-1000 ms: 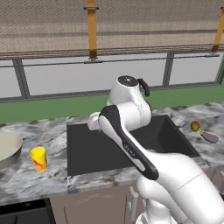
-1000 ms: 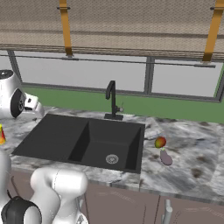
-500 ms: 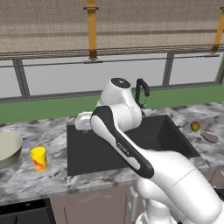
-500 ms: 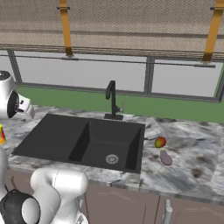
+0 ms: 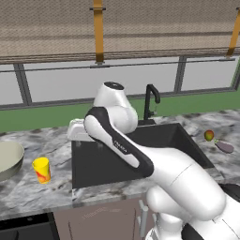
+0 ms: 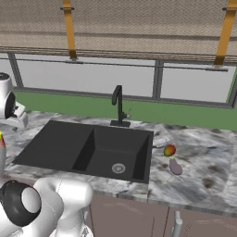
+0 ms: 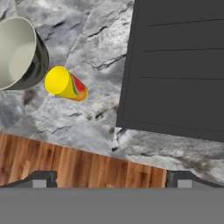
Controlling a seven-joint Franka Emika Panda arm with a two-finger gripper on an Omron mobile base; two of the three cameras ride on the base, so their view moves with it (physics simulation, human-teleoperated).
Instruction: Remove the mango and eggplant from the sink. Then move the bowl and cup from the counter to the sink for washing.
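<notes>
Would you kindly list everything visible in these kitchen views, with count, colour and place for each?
bowl: one, pale greenish-beige, on the counter far left of the sink.
cup: one, yellow with red-orange markings, upright on the counter between bowl and sink.
sink: one, dark grey, set in the counter, nothing in it.
faucet: one, black, behind the sink.
mango: one, red and yellow-green, on the counter right of the sink.
eggplant: one, pale purple-grey, just in front of the mango.
counter: one, grey-white marbled.
window: one, grey-framed, behind the counter.
gripper: one, dark tips, open, above the counter's front edge near the cup.
</notes>
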